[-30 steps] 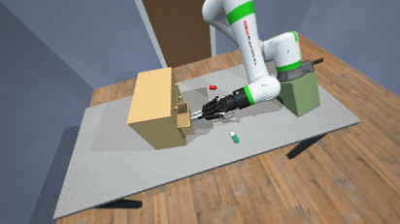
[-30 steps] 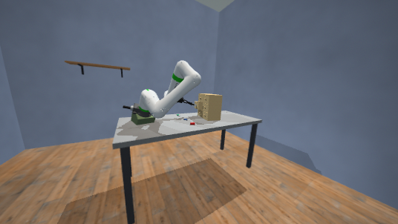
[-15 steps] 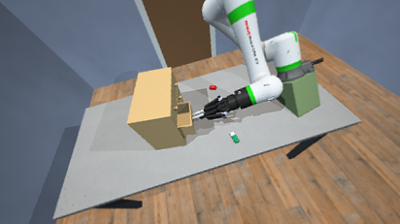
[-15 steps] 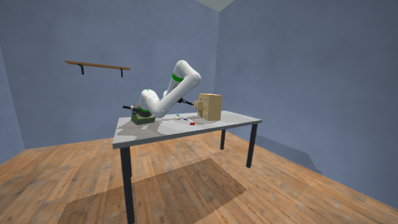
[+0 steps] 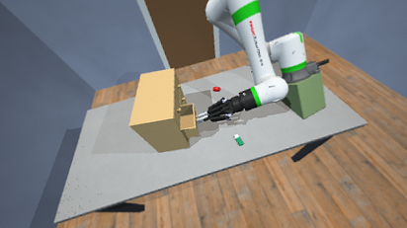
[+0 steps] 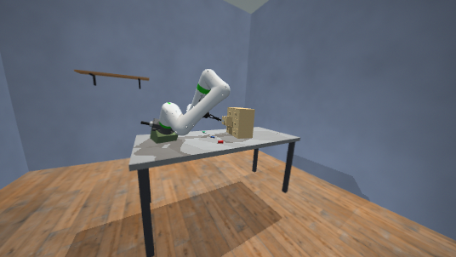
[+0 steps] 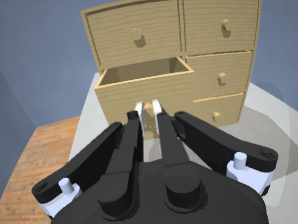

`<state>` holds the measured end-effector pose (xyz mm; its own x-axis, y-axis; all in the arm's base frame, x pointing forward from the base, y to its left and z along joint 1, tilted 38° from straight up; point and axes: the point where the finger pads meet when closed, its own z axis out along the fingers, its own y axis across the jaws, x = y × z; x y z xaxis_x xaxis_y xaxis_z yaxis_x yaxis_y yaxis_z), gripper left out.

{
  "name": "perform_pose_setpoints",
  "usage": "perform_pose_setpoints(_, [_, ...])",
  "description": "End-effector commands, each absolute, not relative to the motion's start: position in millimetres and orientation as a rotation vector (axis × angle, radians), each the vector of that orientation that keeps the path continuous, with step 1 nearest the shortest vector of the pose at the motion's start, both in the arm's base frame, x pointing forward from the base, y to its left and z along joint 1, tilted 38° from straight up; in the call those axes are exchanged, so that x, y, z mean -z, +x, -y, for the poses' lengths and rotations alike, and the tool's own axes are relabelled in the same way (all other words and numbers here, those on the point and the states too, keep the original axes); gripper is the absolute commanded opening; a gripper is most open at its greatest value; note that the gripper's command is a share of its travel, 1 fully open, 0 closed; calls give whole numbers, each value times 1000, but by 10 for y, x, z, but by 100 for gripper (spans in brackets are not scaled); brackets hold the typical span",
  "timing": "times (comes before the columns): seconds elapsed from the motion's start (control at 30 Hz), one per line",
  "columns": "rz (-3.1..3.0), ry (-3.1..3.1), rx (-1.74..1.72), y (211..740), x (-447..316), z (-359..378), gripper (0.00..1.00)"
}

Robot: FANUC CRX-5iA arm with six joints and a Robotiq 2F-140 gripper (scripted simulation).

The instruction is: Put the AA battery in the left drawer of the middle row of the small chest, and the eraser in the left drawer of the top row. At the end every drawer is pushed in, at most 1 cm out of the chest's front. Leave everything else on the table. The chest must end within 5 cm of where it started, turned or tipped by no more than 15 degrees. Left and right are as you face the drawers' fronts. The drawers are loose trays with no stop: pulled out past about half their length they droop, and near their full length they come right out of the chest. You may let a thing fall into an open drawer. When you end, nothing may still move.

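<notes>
The small wooden chest [image 5: 156, 106] [image 6: 242, 123] [image 7: 200, 36] stands on the grey table [image 5: 146, 173], its drawer fronts facing the arm. The left drawer of the middle row [image 5: 188, 116] [image 7: 133, 92] is pulled partly out and looks empty. My gripper [image 5: 198, 118] [image 7: 148, 109] is level with that drawer, its fingertips shut on the drawer's knob. A small green and white cylinder [image 5: 239, 140], seemingly the battery, lies on the table in front of the arm. A small red block [image 5: 216, 89] [image 6: 220, 141], perhaps the eraser, lies behind the arm.
The arm's green pedestal [image 5: 307, 95] [image 6: 163, 136] stands at the table's right end. The chest's other drawers are pushed in. A tiny blue thing [image 6: 213, 137] lies on the table in the exterior view. The table's front edge is close to the battery.
</notes>
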<state>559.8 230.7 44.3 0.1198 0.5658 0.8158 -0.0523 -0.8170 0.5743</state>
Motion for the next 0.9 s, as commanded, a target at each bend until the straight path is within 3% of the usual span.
perform_pose_setpoints(0.0, [-496,1936,-1745,5597,-444,-2308,8])
perform_pose_setpoints(0.27, [-496,1936,-1745,5597,-444,-2308,8])
perform_pose_setpoints(0.57, [-496,1936,-1745,5597,-444,-2308,20])
perform_pose_setpoints(0.87, [-496,1936,-1745,5591,-442,-2308,20])
